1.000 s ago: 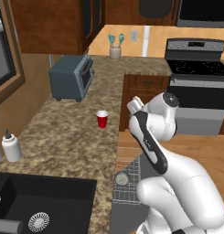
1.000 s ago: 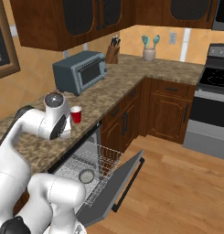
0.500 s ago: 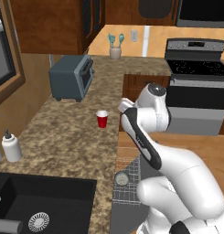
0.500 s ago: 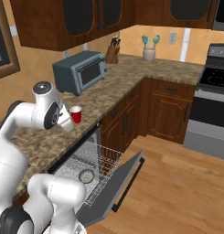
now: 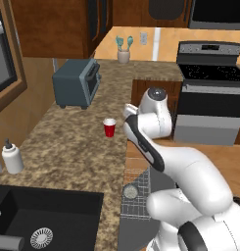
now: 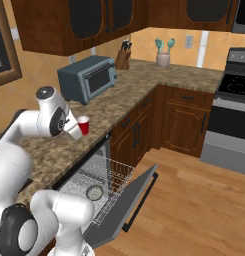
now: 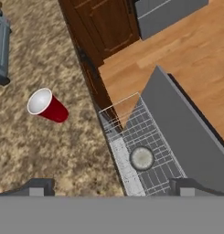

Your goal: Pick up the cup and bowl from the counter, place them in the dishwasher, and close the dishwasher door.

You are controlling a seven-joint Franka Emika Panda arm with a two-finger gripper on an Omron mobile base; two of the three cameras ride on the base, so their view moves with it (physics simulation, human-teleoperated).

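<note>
cup [image 5: 109,128] upright near the counter [image 5: 67,147] edge; bowl [image 7: 142,157] in the rack; fingers [image 7: 38,187] seemingly spread wide, gripping nothing.

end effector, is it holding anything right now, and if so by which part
Nothing is held. In the hand view the end effector has only the counter edge and part of the dishwasher rack showing between its fingertips; the cup stands apart on the counter, and the bowl lies in the dishwasher rack.

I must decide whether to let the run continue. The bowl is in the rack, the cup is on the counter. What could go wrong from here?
1. The cup is small and stands alone near the counter edge; a slightly off approach could tip it or push it to the floor.
2. The dishwasher door hangs open below that edge, so a low arm swing might hit it.
3. The bowl lies loose in the rack; shutting the door hard may shift it.
</note>
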